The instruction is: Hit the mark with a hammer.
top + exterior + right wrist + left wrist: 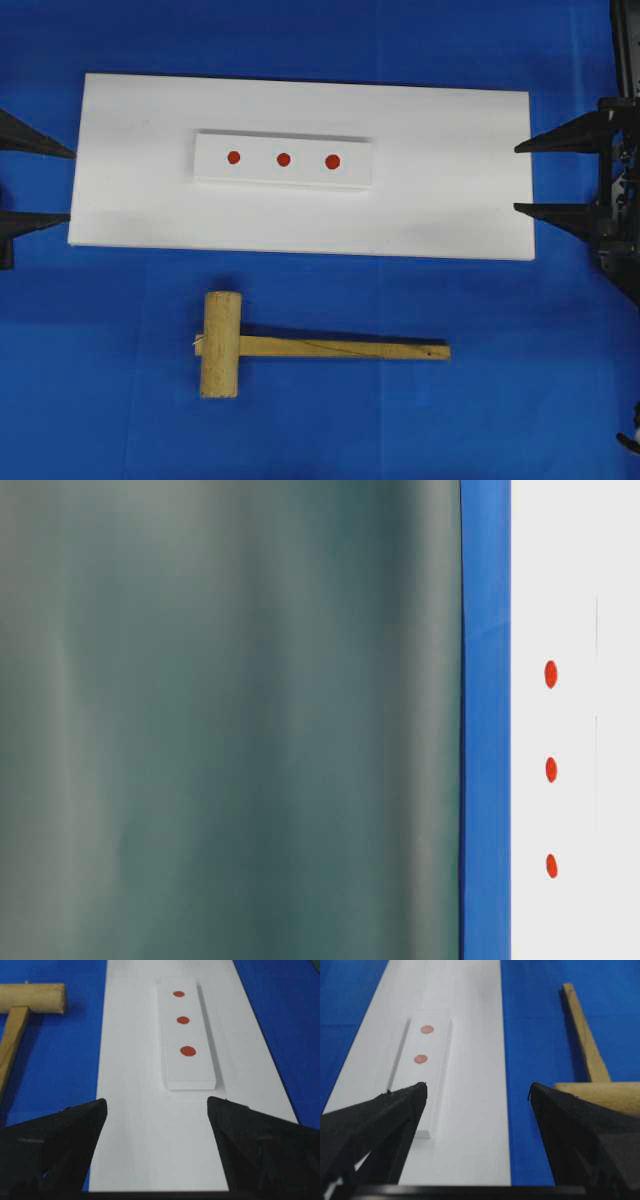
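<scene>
At the nine o'clock edge of the overhead view, the left gripper is waiting with its jaws spread wide and gripping nothing, its tips just reaching the short end of the white board. At the centre, a raised white strip is lying on that board, carrying three red marks in a row. The hammer is lying flat on the blue cloth at six o'clock, apart from the board, its head toward nine o'clock and its handle pointing to three o'clock. At three o'clock, the right gripper is likewise standing wide and empty.
</scene>
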